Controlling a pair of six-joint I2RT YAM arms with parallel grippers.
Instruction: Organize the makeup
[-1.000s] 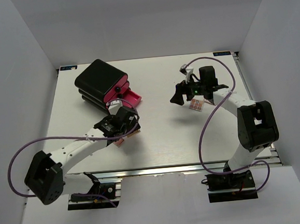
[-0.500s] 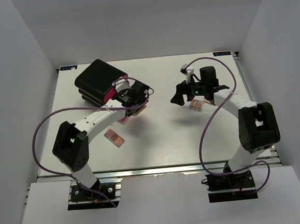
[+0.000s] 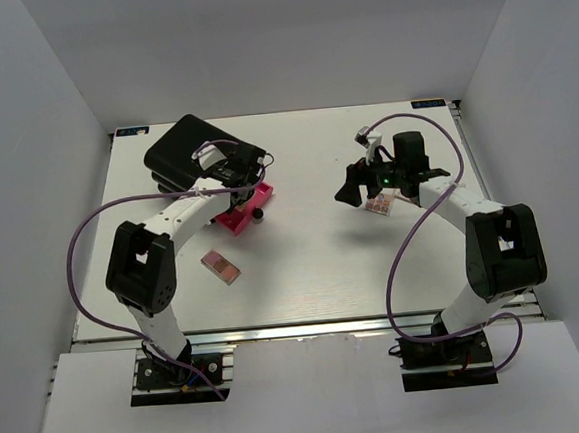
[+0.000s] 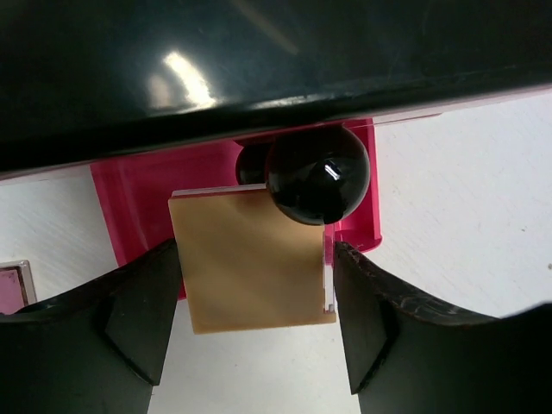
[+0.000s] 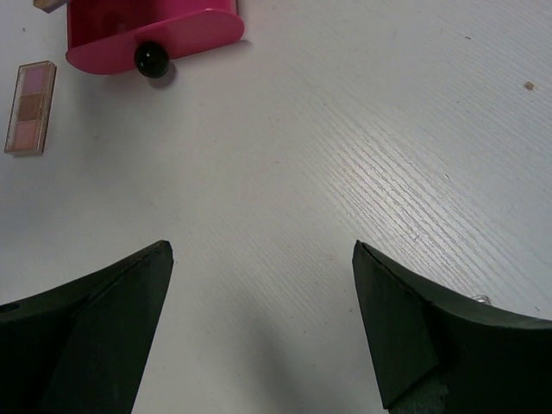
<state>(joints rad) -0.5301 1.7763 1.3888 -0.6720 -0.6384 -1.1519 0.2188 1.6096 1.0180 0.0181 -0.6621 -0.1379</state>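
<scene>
From above, our left tool (image 3: 239,183) is at the pink drawer (image 3: 249,210) of the black box (image 3: 189,152), a palette (image 3: 220,266) well apart on the worktop (image 3: 313,265). At the left wrist it is clamped on the tan compact (image 4: 250,276), overlapping the drawer's edge beside the knob (image 4: 317,172); we judge that placing it must clear both. At the right wrist, our right tool (image 5: 260,254) gapes empty, room all round.

Blk box (image 4: 259,52) glossy plastic; tan compact (image 4: 246,267) matt; table (image 5: 362,172) fine-grained.
</scene>
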